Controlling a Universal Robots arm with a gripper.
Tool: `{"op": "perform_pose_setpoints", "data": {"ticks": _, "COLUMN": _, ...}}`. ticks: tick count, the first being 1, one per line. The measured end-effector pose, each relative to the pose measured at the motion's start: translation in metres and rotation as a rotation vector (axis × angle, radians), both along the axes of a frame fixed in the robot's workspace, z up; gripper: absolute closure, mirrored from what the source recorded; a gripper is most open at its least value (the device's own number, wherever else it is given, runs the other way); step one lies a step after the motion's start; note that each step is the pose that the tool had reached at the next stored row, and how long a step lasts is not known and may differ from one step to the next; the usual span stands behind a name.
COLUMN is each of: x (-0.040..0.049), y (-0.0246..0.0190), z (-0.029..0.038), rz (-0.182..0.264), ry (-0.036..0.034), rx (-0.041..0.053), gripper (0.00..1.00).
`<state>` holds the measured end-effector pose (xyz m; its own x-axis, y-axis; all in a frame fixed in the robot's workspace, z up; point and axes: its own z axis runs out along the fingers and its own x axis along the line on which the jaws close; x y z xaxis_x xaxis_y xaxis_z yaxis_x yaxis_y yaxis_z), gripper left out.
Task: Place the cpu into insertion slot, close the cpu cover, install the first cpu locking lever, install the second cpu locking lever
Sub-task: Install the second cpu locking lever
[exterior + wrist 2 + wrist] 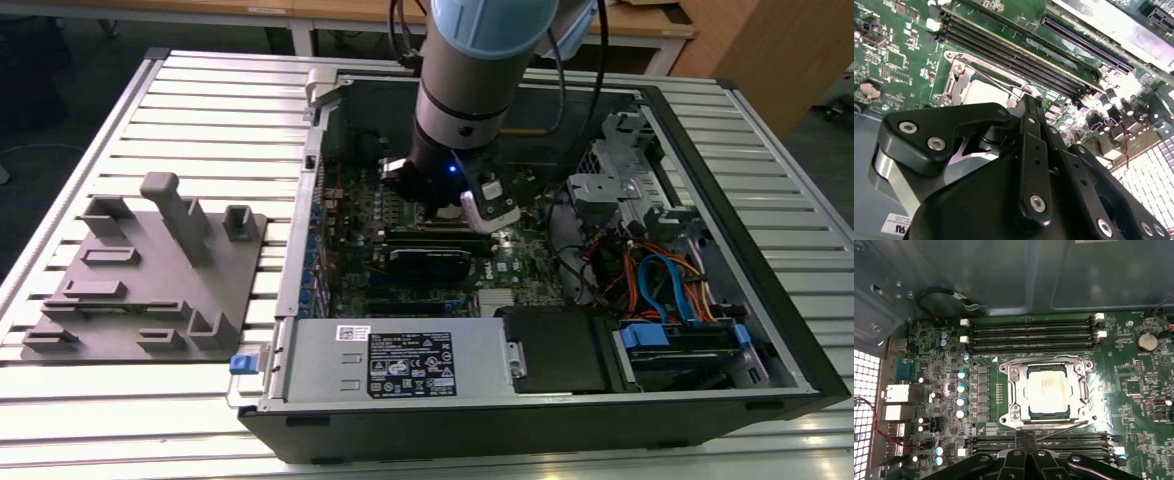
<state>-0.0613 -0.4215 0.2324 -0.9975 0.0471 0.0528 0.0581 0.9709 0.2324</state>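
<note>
Hovering over the motherboard, my gripper [1024,440] had its fingers together, empty, beside a thin springy lever [1061,427]. The cpu [1049,390], light and fragile, sat in its socket under the cover [1013,390].

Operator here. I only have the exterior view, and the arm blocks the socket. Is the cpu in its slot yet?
Observer: Yes. In the first wrist view the cpu lies flat in the socket, pale face up.
Operator: Is anything lying over it?
Observer: The cpu cover lies flat around it, and the chip shows through its window.
Operator: Where is the tool relative to that?
Observer: The gripper sits at the socket's edge, right by a thin metal lever that runs along that side. I cannot tell whether the lever is latched.
</note>
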Motion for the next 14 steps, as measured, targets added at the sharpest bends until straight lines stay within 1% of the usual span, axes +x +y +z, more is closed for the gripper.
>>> {"op": "perform_pose_setpoints", "data": {"ticks": 4, "x": -0.0015, "y": -0.0042, "z": -0.0033, "rz": -0.001, "ry": 0.0033, "rx": 0.0013, "gripper": 0.90}}
{"op": "perform_pose_setpoints", "data": {"ticks": 6, "x": -0.0025, "y": -0.0050, "z": -0.0053, "rz": -0.001, "ry": 0.0036, "rx": 0.0046, "gripper": 0.90}}
{"op": "perform_pose_setpoints", "data": {"ticks": 8, "x": -0.0039, "y": -0.0054, "z": -0.0068, "rz": 0.000, "ry": 0.0037, "rx": 0.0122, "gripper": 0.90}}
{"op": "perform_pose_setpoints", "data": {"ticks": 11, "x": -0.0062, "y": -0.0059, "z": -0.0091, "rz": 0.001, "ry": 0.0037, "rx": 0.0275, "gripper": 0.90}}
{"op": "perform_pose_setpoints", "data": {"ticks": 14, "x": -0.0070, "y": -0.0073, "z": -0.0135, "rz": 0.004, "ry": 0.0037, "rx": 0.0356, "gripper": 0.90}}
